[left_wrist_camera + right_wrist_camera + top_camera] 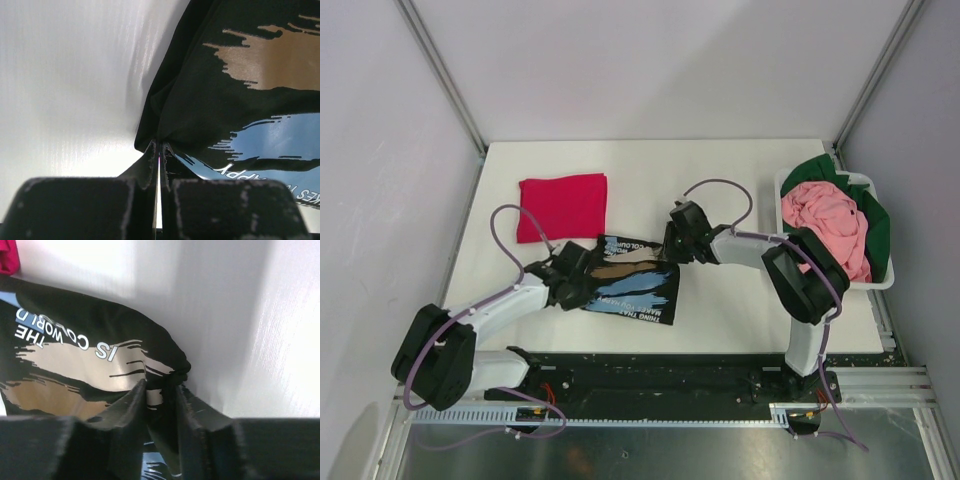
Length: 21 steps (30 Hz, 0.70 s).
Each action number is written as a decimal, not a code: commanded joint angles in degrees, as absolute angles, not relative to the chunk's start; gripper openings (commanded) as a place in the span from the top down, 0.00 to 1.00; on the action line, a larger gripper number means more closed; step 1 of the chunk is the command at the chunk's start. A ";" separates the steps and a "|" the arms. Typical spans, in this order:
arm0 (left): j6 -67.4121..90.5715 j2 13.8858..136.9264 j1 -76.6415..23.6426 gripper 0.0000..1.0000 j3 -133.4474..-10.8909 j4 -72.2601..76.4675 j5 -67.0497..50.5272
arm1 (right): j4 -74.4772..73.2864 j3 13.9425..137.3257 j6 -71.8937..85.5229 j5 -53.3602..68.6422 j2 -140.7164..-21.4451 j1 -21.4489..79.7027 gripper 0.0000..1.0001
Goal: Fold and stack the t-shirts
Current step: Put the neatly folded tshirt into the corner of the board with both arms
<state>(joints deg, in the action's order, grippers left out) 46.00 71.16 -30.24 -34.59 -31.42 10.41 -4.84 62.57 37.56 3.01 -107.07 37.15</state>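
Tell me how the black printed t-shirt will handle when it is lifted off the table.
Likely floppy: the black t-shirt wrinkles and bunches where the left gripper pinches its edge, so it should sag between holds. Probably light: a thin fold fits in shut fingers. The right gripper straddles a bunched corner, so cloth there may slip unless clamped.

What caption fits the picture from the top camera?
Left claw pinches and right claw closes on the black t-shirt; red t-shirt lies folded; pink t-shirt and green t-shirt fill the basket.
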 commanded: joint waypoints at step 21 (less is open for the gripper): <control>39.11 65.29 -28.43 0.47 -40.37 -30.51 0.62 | -15.37 61.61 38.45 -10.02 -101.64 36.76 1.00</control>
